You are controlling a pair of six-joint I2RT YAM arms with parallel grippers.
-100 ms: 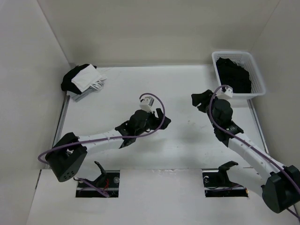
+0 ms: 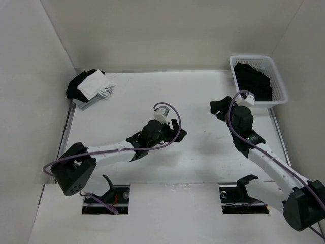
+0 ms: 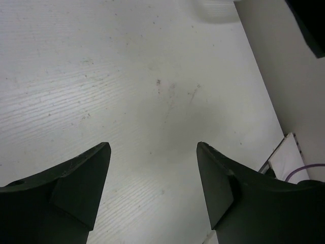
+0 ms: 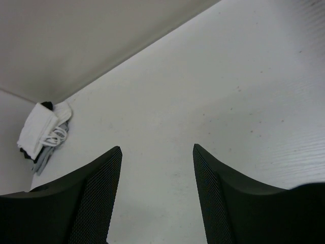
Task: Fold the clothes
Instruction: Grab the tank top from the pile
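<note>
**Hovering Open-Jawed While the Black T-shirt Lies in the Basket**

Both arms reach out over the white table [image 2: 203,157], and neither has hold of anything.

The left gripper [image 2: 177,129] hangs above the middle of the table. In its wrist view the two dark fingers [image 3: 81,183] stand wide apart. Only the tabletop shows in the gap between them, with a few faint scuffs and specks.

The right gripper [image 2: 217,109] sits farther back and to the right, just short of the basket [image 2: 278,81]. Its jaws are also parted wide, and its own camera shows nothing between the textured pads [image 4: 96,198] except table surface.

The black T-shirt [image 2: 254,81] is a crumpled heap inside the white slatted basket, which stands in the far right corner against the wall. The cloth fills most of the basket. Its neck and sleeves cannot be made out. Neither gripper touches it, though the right one is near and the left one is well apart from it.

In the far left corner lies a black-and-white bundle [image 2: 89,85] of cloth, with a small light-grey piece [image 2: 90,103] at its near edge. The right wrist view shows the bundle small in the distance, with a looped white cord on top.
</note>
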